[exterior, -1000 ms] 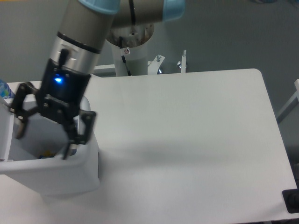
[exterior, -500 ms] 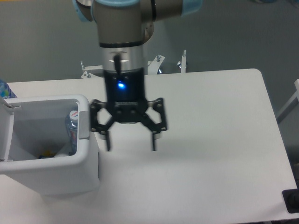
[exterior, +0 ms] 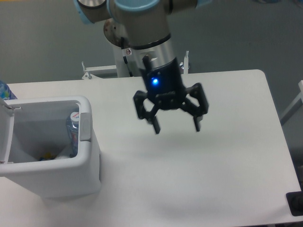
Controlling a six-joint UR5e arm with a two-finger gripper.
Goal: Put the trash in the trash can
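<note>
The white boxy trash can [exterior: 90,161] stands at the table's left edge, a grey tab on its right rim. Inside it a clear plastic bottle [exterior: 72,135] with a pale cap leans upright against the right wall, with small scraps [exterior: 49,155] on the bottom. My gripper [exterior: 176,126] hangs over the middle of the table, well to the right of the can. It is open and holds nothing.
The white table [exterior: 213,156] runs right to a rounded far corner. A blue-capped object [exterior: 4,90] peeks in at the left edge behind the can. The robot's base and metal brackets [exterior: 184,61] stand at the table's back edge. A black item [exterior: 296,203] sits at the lower right.
The gripper has swung from over the trash can to the right, out over the table's middle, staying open. The bottle now shows inside the can.
</note>
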